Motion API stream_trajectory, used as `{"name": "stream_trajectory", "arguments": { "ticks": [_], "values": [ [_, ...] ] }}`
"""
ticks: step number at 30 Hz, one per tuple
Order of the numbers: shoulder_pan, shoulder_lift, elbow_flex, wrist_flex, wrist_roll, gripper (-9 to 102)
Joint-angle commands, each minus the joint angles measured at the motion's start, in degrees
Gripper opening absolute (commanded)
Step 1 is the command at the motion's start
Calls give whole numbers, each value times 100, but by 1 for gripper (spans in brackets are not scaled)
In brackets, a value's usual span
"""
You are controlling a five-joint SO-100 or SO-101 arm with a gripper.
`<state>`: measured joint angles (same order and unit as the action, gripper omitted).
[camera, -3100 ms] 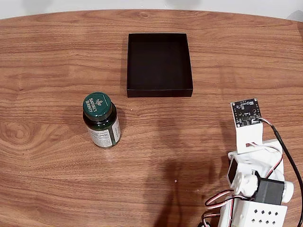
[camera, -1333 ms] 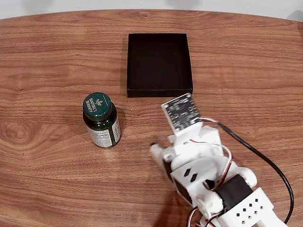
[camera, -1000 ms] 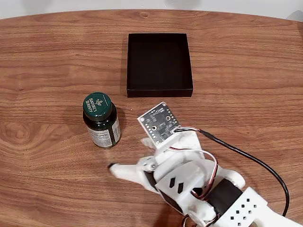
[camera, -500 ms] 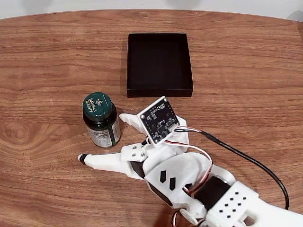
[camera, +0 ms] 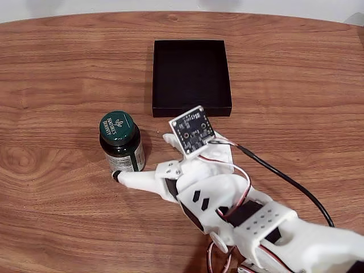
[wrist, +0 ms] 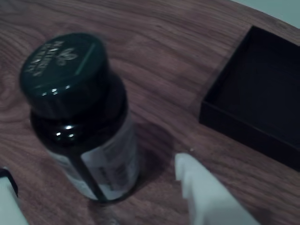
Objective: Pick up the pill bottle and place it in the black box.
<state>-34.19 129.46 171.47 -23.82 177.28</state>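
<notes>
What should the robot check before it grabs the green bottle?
1. Bottle standing upright on the table: ok.
2. Claw open wide enough: ok, one finger lies in front of the bottle's base and the other finger on its right side.
3. Bottle sits between the fingers: ok in the wrist view.
4. Fingers touching the bottle: cannot tell.
5. Black box empty and ready: ok.
6. Cable away from the bottle: ok.

A broad reddish-brown wood-grain table [camera: 62,227] with a curved far edge spans the fixed view. Beyond that edge, from ten to two o'clock, runs a pale white-grey floor or wall strip [camera: 114,7]. Lighting is soft and even.
</notes>
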Motion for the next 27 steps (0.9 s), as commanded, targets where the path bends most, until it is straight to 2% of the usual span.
{"name": "stream_trajectory", "arguments": {
  "ticks": [1, 11, 18, 27],
  "values": [
    [-18, -202, -466, -316, -9, 41],
    [-193, -1160, -1011, -905, 237, 40],
    [-325, -2127, -1318, -1661, 589, 41],
    [-413, -3155, -1934, -2048, 940, 41]
  ]
}}
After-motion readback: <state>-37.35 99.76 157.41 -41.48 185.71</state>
